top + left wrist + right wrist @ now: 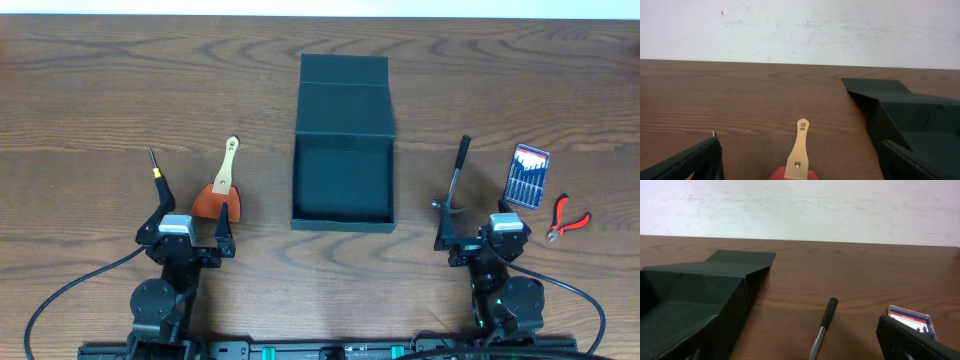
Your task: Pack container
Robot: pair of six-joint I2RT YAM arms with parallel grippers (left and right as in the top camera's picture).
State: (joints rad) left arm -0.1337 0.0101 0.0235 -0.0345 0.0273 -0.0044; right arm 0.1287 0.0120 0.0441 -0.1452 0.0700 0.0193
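- The left pincer [188,228] stands wide open and holds nothing.
- The right pincer [470,228] is also spread wide and empty.
- The container [343,150] sits on the table [90,90] between the two pincers, apart from both. Its near wall is roughly level with their fingertips.
- The container is a square, rigid, matte box in dark teal-green. It stands open, with its flap lid folded back on the far side.
- The table top is dark brown wood with a clear grain.
- A scraper [222,185] with a pale flat handle and an orange-red blade lies in front of the left pincer, the blade between its fingers.
- A thin pointed tool [157,172] with a black and yellow grip lies left of the scraper.
- A hammer [458,170] with a black grip and a metal shaft reaches in between the right pincer's fingers.
- A clear case of small screwdrivers [528,176] lies right of the hammer, with red-handled pliers [568,217] beside it.
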